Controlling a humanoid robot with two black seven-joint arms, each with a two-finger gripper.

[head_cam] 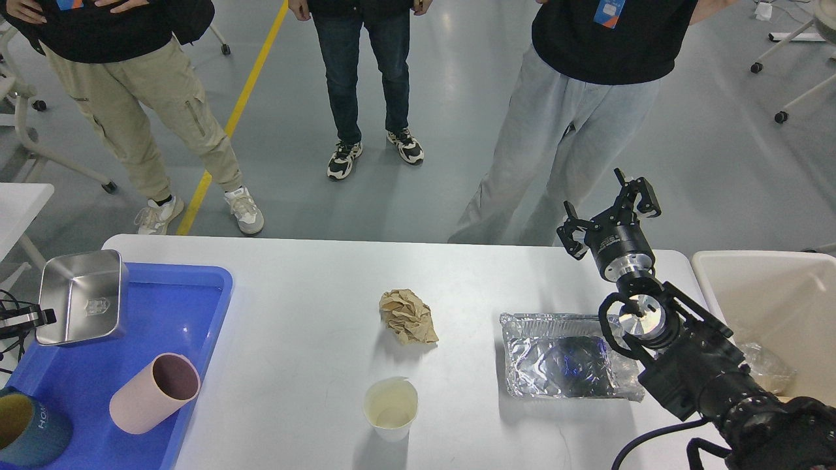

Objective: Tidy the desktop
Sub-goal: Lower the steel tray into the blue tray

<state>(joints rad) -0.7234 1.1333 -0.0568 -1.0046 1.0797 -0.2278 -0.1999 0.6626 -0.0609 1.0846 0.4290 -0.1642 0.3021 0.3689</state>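
The white desktop (307, 281) holds a crumpled brown paper ball (408, 316) at its middle, a white paper cup (390, 408) near the front edge, and a crinkled foil tray (565, 356) to the right. My right gripper (610, 212) is open and empty, raised over the far right edge, beyond the foil tray. My left gripper (29, 318) is at the far left edge, mostly cut off. Its fingers close on the left rim of a steel container (81, 297), which it holds over the blue tray.
A blue tray (189, 287) at the left holds a pink cup (153, 391) lying on its side and a dark teal cup (29, 427). A beige bin (771, 287) stands at the right with clear plastic inside. Three people stand beyond the far edge.
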